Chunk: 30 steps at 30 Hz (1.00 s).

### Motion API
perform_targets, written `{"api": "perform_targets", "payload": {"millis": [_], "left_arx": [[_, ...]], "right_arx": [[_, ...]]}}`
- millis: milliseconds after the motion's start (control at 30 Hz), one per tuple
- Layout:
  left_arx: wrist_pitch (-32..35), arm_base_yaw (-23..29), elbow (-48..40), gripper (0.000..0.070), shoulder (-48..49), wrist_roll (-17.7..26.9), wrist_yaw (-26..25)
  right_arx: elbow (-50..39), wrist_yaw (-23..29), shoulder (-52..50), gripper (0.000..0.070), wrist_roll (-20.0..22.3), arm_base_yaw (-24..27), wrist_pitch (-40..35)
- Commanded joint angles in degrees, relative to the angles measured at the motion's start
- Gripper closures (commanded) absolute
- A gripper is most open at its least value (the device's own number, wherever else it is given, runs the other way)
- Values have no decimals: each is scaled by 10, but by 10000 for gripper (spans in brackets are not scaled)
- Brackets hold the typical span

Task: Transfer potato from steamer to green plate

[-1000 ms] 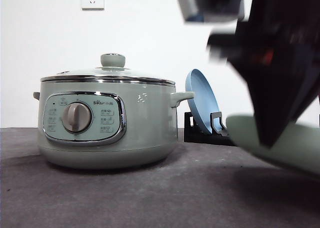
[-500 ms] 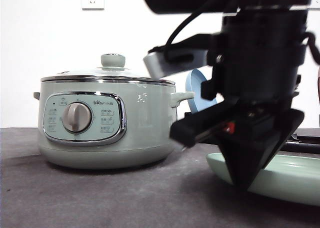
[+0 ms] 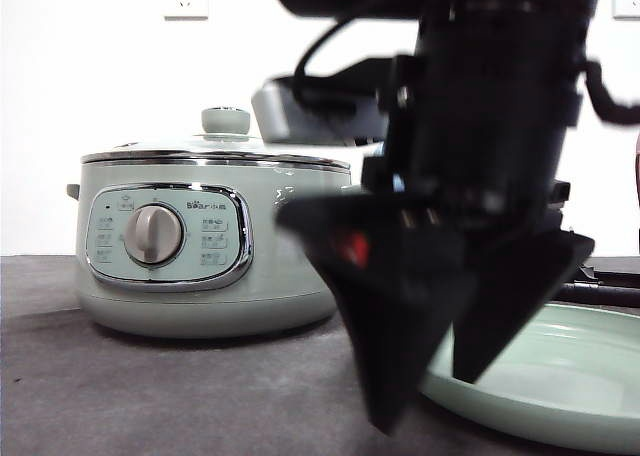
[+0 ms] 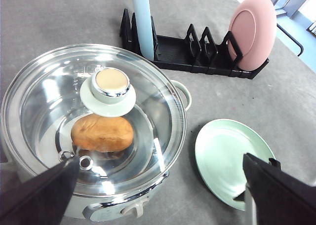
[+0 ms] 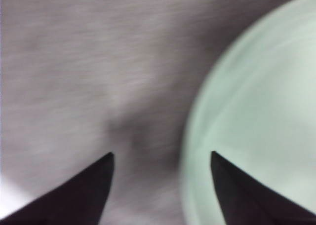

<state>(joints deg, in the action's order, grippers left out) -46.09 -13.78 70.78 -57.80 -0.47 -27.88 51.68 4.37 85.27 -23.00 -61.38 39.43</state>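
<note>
Potato (image 4: 102, 132) lies in the lidded steamer (image 3: 215, 251); right pincer (image 3: 440, 376) points down, spread empty by the green plate (image 3: 560, 376).

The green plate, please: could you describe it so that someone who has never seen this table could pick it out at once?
Start at the big sage-green steamer with its glass lid. On the grey table beside it, in front of the black dish rack, the green plate lies flat and empty. It is pale mint and glossy, whereas the pink plate and the blue plate stand upright in the rack.
</note>
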Motion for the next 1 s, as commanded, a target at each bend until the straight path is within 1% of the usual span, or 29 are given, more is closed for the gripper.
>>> {"api": "perform_targets", "payload": {"millis": [0, 67, 200, 267, 367, 433, 500, 600, 733, 867, 967], "left_arx": [[5, -2, 13, 24, -7, 12, -5], [5, -2, 13, 24, -7, 12, -5], [5, -2, 13, 24, -7, 13, -5], [5, -2, 13, 24, -8, 13, -5], [5, -2, 13, 24, -9, 13, -5], [5, -2, 13, 24, -11, 13, -5], [5, -2, 13, 24, -13, 13, -5], [4, -2, 13, 24, -16, 13, -5], [4, -5, 13, 24, -21, 13, -5], [4, -7, 13, 24, -28, 13, -5], [4, -11, 13, 24, -33, 13, -5]], "right_arx": [[22, -22, -14, 278, 5, 5, 4], [38, -42, -34, 278, 13, 23, 20], [75, -65, -87, 270, 27, 71, 50], [92, -80, -114, 243, 31, 101, 56], [114, -103, -158, 167, 41, 155, 56], [124, -106, -187, 147, 55, 196, 55], [125, -106, -214, 147, 73, 238, 54], [125, -107, -254, 147, 115, 305, 57], [124, -131, -298, 148, 164, 383, 59], [116, -173, -339, 148, 181, 439, 63], [96, -204, -372, 148, 189, 462, 65]]}}
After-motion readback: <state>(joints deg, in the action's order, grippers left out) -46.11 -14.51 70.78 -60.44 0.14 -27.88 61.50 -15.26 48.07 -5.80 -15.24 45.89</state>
